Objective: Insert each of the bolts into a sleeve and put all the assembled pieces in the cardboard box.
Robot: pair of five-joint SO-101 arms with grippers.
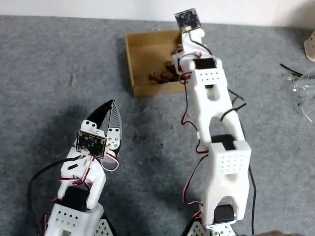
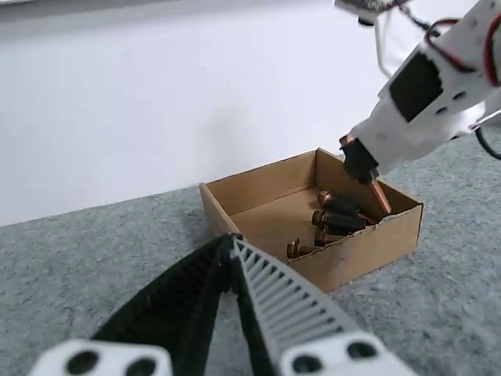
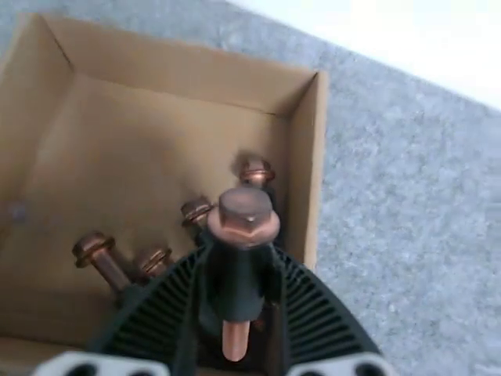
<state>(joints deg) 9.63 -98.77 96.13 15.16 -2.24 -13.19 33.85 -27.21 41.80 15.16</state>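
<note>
Right pincer [image 3: 237, 270] clamps copper bolt in black sleeve [image 3: 243, 223], brown cardboard box [image 3: 307, 157] beneath it; left pincer [image 2: 232, 244] closed, empty

Right arm [image 1: 212, 98] outstretched, fingers [image 3: 321, 313] clamped; left arm [image 1: 81, 184] back, fingers [image 2: 286, 294] together

The table [image 1: 59, 73] has grey felt-like carpet all the way across, with a white strip along the far edge. The open cardboard box [image 1: 131, 64] sits flat on it close to that far edge, roughly mid-table. Over at the right edge there's some clear plastic thing [image 1: 301, 87], and just beyond it a pale tan object [image 1: 310, 45], cut off by the frame. Both arm bases [image 1: 74, 221] stand at the near edge
</note>
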